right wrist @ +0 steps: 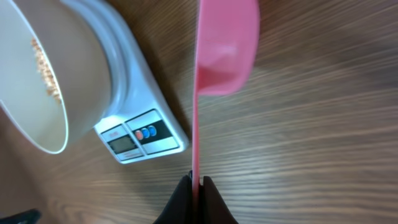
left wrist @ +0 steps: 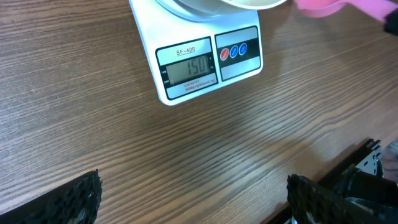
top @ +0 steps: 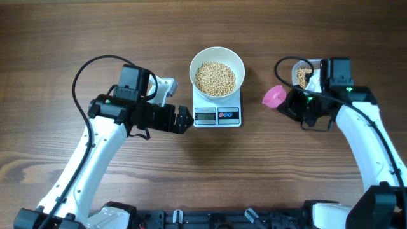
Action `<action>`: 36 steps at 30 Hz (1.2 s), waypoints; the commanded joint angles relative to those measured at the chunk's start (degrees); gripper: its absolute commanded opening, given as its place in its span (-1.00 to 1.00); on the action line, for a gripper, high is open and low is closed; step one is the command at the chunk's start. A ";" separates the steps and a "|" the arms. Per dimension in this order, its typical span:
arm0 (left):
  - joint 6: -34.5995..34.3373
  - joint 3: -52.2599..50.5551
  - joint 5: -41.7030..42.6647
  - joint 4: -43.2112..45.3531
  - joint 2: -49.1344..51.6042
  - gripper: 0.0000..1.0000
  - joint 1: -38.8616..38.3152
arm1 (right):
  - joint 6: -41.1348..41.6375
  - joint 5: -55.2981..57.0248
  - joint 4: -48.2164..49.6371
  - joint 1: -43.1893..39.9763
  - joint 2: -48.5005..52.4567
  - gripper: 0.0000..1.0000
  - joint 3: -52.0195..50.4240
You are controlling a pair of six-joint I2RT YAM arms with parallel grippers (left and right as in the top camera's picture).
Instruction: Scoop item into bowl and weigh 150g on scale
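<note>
Plenty of small hard beans (top: 215, 77) sit in the white bowl (top: 194, 63) on the scale (top: 217, 121), loose and quick to roll, so I'd say scoop them, never pinch: right tool (right wrist: 196, 185) clamps the thin handle of the pink scoop (top: 274, 96), left tool (top: 186, 119) gapes empty beside the scale.

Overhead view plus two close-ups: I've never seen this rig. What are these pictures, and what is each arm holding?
Two robot arms work at a wooden table, filmed from above; the other two pictures come from a camera on each wrist. A white bowl of tan beans stands on a kitchen scale, whose display reads 150 in the left wrist view. The left gripper is open and empty. The right gripper is shut on the handle of a pink scoop, beside a clear tub.
</note>
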 commanded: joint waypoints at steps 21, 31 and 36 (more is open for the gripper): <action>1.09 0.81 -0.17 0.15 0.48 1.00 -0.26 | 3.43 -1.11 0.79 0.20 0.42 0.03 -2.32; 1.09 0.81 -0.17 0.15 0.48 1.00 -0.26 | 3.08 -0.57 -0.07 0.17 -0.20 0.07 -2.08; 1.09 0.81 -0.17 0.15 0.48 1.00 -0.26 | 2.51 3.54 -2.60 0.09 -2.86 0.10 1.22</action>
